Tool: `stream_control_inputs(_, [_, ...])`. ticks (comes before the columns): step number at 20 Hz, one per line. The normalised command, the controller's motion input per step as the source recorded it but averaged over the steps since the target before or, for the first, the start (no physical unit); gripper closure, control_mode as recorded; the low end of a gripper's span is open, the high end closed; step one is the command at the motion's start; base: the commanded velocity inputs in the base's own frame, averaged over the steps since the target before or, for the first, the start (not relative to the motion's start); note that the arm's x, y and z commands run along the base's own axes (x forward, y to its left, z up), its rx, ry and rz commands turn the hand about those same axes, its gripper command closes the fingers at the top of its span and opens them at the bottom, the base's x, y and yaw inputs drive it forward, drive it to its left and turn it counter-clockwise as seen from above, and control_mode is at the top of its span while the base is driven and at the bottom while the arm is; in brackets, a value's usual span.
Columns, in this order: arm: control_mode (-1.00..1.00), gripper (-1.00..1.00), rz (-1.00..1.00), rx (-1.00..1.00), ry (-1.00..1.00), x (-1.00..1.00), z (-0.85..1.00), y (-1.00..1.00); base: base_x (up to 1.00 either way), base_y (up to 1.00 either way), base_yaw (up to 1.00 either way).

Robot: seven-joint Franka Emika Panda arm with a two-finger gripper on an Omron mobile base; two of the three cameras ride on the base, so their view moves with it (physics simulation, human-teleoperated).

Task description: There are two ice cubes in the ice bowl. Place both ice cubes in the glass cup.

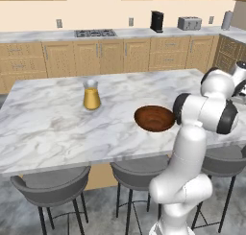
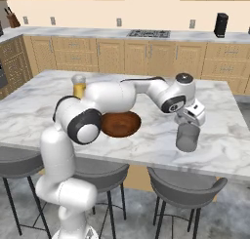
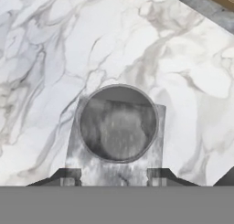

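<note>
Hovering over the glass cup (image 3: 118, 123), the gripper (image 3: 114, 173) has a clear ice cube between its fingers; descending off-centre could topple it.

Both base views look forward and down from behind the arm, one from each side, and share the marble tabletop (image 1: 48, 123) around the ice bowl (image 1: 154, 118). The hand view looks steeply down, close above the glass cup (image 3: 118, 123), right of that bowl.

grey glass cup (image 2: 188, 137) upright, wooden ice bowl (image 2: 120, 124) apart
</note>
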Motion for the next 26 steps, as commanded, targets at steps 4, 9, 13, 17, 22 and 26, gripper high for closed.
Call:
stream_control_inputs(4, [-1.00,1.00,0.00,0.00,0.00,0.10,-0.14,-0.33,0.00,0.00,0.00])
stream_control_inputs(9, [-1.00,1.00,0.00,0.00,0.01,0.17,-0.02,-0.14,0.00,0.00,0.00])
stream_control_inputs(13, [-1.00,1.00,0.00,0.00,0.00,0.17,-0.03,-0.08,0.00,0.00,0.00])
stream_control_inputs(17, [-1.00,1.00,0.00,0.00,0.03,0.16,-0.15,-0.03,0.00,0.00,0.00])
stream_control_inputs(22, [-1.00,1.00,0.00,0.00,0.09,0.14,-0.28,0.00,0.00,0.00,0.00])
stream_control_inputs(26, [-1.00,1.00,0.00,0.00,0.05,0.14,-0.15,0.00,0.00,0.00,0.00])
